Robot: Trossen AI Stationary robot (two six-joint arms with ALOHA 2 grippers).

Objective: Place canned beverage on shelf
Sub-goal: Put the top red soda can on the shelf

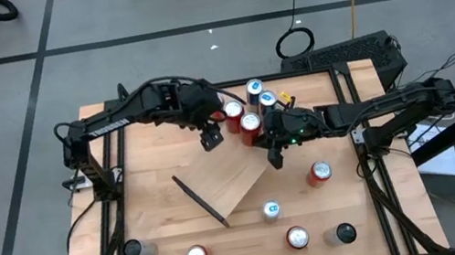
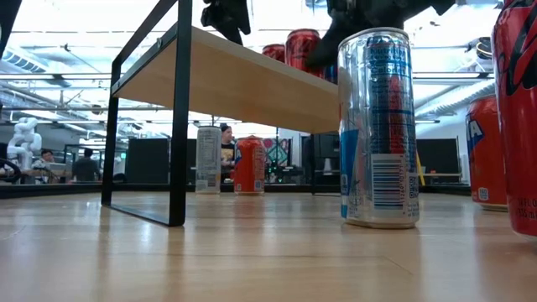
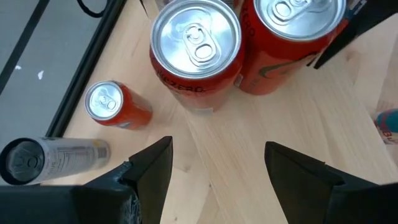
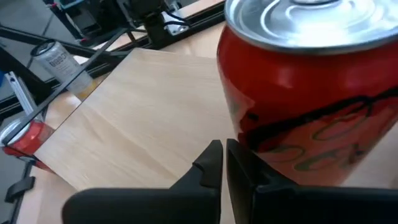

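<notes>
Left gripper (image 1: pixel 210 140) open and empty above shelf (image 1: pixel 218 180), two red cans (image 1: pixel 242 119) just beyond, right gripper (image 1: pixel 276 158) shut, empty, beside them

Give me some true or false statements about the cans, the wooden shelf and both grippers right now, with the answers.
1. Two red aluminium cans stand on the light-wood shelf board. True.
2. The left gripper is clamped on a can. False: it hangs open above the board, holding nothing.
3. The right gripper is shut. True, beside a red can.
4. The tall silver-and-blue can stands on the shelf. False: it stands on the tabletop.
</notes>
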